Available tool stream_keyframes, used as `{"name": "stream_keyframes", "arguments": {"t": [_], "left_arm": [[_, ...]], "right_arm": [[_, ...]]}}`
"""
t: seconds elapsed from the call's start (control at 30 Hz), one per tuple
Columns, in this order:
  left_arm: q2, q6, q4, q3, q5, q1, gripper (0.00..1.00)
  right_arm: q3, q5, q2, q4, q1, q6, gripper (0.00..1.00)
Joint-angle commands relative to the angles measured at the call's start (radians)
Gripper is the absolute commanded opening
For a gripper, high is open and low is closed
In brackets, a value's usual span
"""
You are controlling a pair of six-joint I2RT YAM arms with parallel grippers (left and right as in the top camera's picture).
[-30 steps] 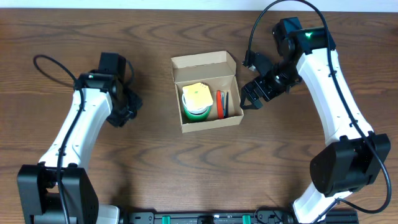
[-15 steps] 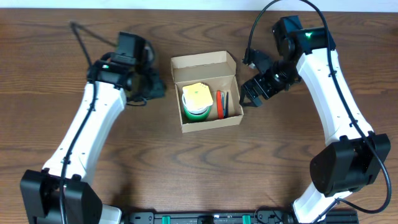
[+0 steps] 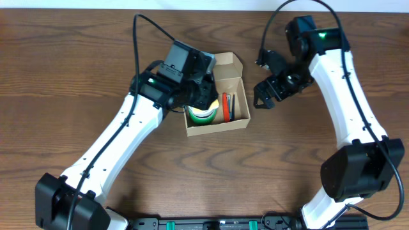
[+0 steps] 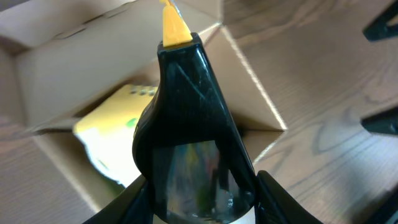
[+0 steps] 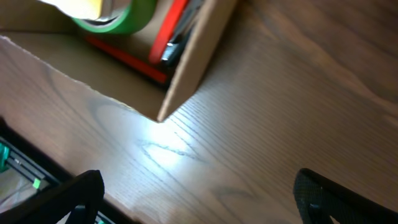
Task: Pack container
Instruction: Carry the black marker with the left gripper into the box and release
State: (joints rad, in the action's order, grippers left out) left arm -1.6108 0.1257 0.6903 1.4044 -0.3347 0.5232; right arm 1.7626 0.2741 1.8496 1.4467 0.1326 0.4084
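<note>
The container is a small tan cardboard box with its flap lid open at the back. Inside are a green tape roll with a yellow item on top, and red and black items. My left gripper hovers over the box's left half, shut on a glossy black object with an orange tip. In the left wrist view the box wall and the yellow item lie below. My right gripper is open and empty, just right of the box.
The right wrist view shows the box's corner, the green tape roll, a red item and bare wood between my open fingers. The dark wooden table surrounds the box. A black rail runs along the front edge.
My left arm has swung from the far left to above the box's left half. The right gripper has barely shifted beside the box.
</note>
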Motion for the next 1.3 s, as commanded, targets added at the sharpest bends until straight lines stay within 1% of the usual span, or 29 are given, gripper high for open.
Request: {"name": "stream_keyframes", "arguments": {"t": [0.0,0.27,0.5,0.6,0.67,0.77,0.93,1.27], "left_arm": [[-0.038,-0.014,-0.021,0.026,-0.008,0.018,0.06],[-0.142,-0.052,0.000,0.118,-0.005,0.063,0.06],[-0.249,-0.056,0.070,0.216,0.011,0.107,0.07],[-0.276,0.003,0.083,0.222,0.056,0.127,0.07],[-0.288,0.021,0.085,0.222,0.066,0.138,0.08],[-0.306,0.091,0.084,0.222,0.129,0.147,0.08],[-0.342,0.176,0.079,0.222,0.132,0.147,0.09],[-0.359,0.159,0.034,0.222,0.042,0.148,0.10]], "right_arm": [[0.010,-0.008,-0.074,-0.008,-0.033,0.006,0.99],[0.010,-0.035,-0.172,-0.030,-0.081,0.035,0.99],[0.010,-0.035,-0.180,-0.019,-0.093,0.034,0.99],[0.010,-0.039,-0.180,-0.014,-0.094,0.034,0.99],[0.010,-0.039,-0.180,-0.014,-0.094,0.034,0.99],[0.010,-0.038,-0.180,-0.014,-0.093,0.034,0.99],[0.010,-0.038,-0.180,-0.017,-0.093,0.034,0.99],[0.010,-0.038,-0.180,-0.018,-0.093,0.034,0.99]]}}
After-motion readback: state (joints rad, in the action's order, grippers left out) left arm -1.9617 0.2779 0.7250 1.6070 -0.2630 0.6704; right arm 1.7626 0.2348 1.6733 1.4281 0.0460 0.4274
